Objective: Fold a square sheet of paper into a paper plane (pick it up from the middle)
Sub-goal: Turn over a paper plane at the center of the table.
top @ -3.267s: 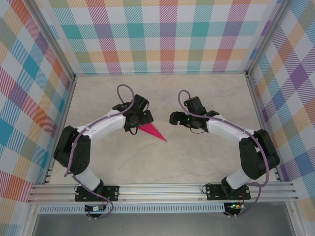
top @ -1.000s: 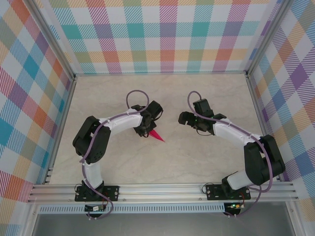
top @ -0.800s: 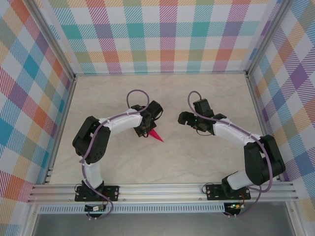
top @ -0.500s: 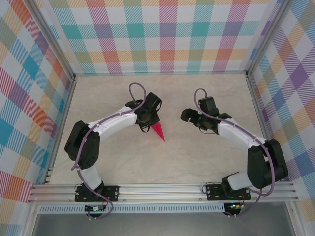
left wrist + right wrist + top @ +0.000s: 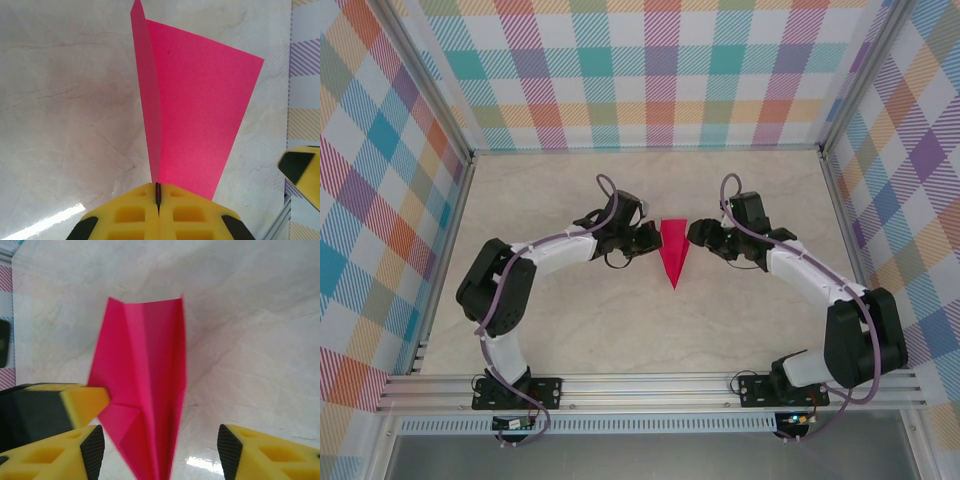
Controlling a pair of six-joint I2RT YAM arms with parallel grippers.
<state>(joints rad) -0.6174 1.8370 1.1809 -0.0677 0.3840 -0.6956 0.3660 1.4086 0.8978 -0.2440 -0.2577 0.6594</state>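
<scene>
The square sheet of paper now has the form of a magenta-pink paper plane [image 5: 673, 252], a narrow dart with its tip toward the near edge, held at the table's middle. My left gripper [image 5: 649, 240] is shut on it from the left. In the left wrist view the yellow fingertips [image 5: 145, 202] pinch a folded edge of the paper plane [image 5: 200, 110]. My right gripper [image 5: 699, 232] stands open at the plane's right side. In the right wrist view the paper plane [image 5: 145, 370] hangs between the spread jaws of that gripper [image 5: 161, 452], nearer the left one.
The marble-look table [image 5: 570, 320] is walled by checked panels, with a metal rail [image 5: 650, 385] along the near edge. The left gripper's yellow finger [image 5: 80, 402] touches the plane's left wing in the right wrist view. The right gripper's finger [image 5: 302, 170] shows at the left wrist view's right edge.
The left gripper has carried the plane to the right, turning it tip-down at the middle. The right gripper has risen and shifted slightly right and narrowed its jaws.
</scene>
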